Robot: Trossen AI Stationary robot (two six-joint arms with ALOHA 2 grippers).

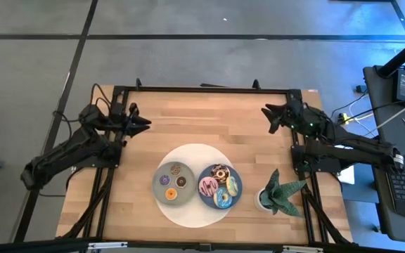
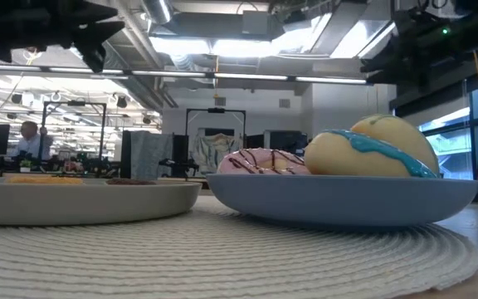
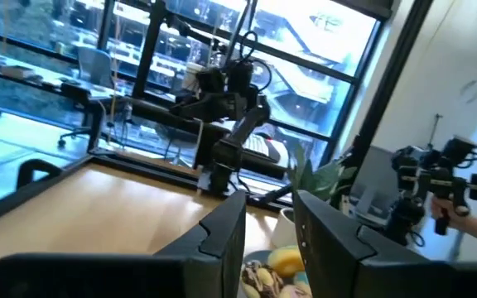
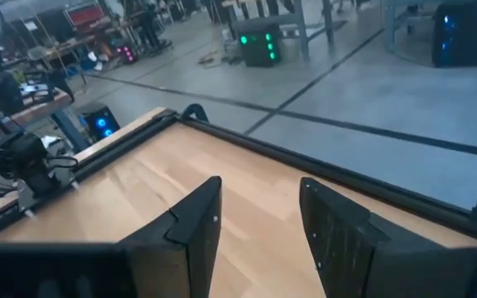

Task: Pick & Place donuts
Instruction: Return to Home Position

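Grey floor (image 1: 188,17), large windows (image 3: 305,50), bright ceiling lights (image 2: 214,46)

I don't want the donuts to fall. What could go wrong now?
The blue plate is crowded: the blue donut and the yellow-green donut sit high by its rim, so a bump might tip one off. The plant stands close beside that plate, on the side of the right gripper; a swing might knock it. The left gripper waits far off.
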